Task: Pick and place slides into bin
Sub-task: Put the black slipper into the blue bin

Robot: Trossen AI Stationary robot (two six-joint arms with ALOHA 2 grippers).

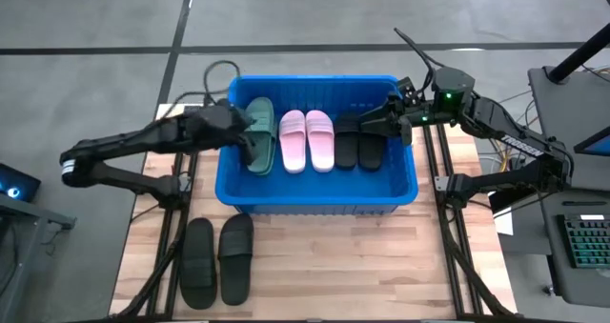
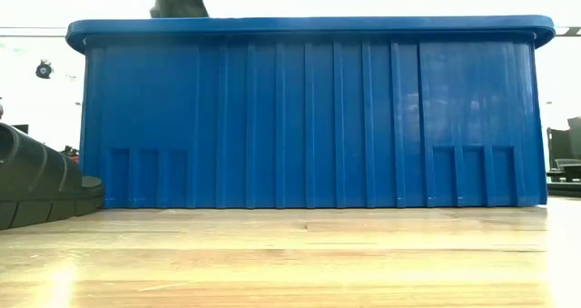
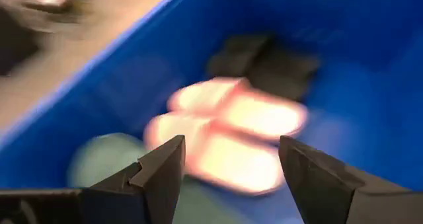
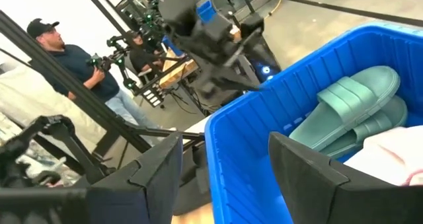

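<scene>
A: Where did the slides stand at that point?

B: Six lay in the bin [image 1: 315, 194]: the green pair [image 1: 259, 132] at its nine o'clock side, the pink pair [image 1: 307, 139] in the middle, a black pair [image 1: 358, 142] toward three o'clock. The last black pair [image 1: 217, 259] sat on the table [image 1: 381, 266], at about seven o'clock from the bin and just clear of its wall.

A: How would you have judged those two to handle?

B: Light and rubbery, I'd say, soft enough to flex but not fragile. The broad strap looked the best hold, or a pinch across the sole's edge; a flat sole might slip if taken from above.

A: And the arms?

B: The left gripper [image 1: 240, 132] reached in from nine o'clock and hung over the green pair at the bin's rim. In its wrist view the fingers [image 3: 158, 174] stood well apart with nothing between them. The right gripper [image 1: 389, 118] came from three o'clock and hovered over the bin's far corner by the black pair, its fingers [image 4: 158, 164] likewise spread and empty.

A: Anything else?

B: A person [image 4: 73, 65] stood in the room beyond the table.
</scene>
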